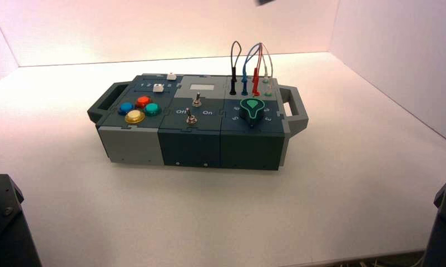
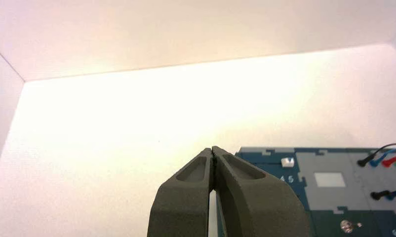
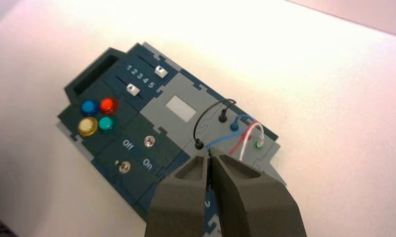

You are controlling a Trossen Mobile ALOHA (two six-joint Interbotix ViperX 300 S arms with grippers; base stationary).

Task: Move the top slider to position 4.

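Left gripper (image 2: pixel 212 149) and right gripper (image 3: pixel 209 150), both clenched, hang apart from two white sliders (image 3: pixel 161 71).

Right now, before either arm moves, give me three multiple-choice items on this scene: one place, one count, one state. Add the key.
1. The top slider's knob stands level with which numeral?
A) 1
B) 3
C) 5

2. How many round push buttons does the box have?
A) Four
B) Six
C) Two

3. How are the left gripper and right gripper?
A) Both wide open
B) Both shut
C) Only the left shut

1 C: the knob sits across from the row's last numeral.
2 A: blue, red, yellow and green show.
3 B: fingertips meet in each wrist view.
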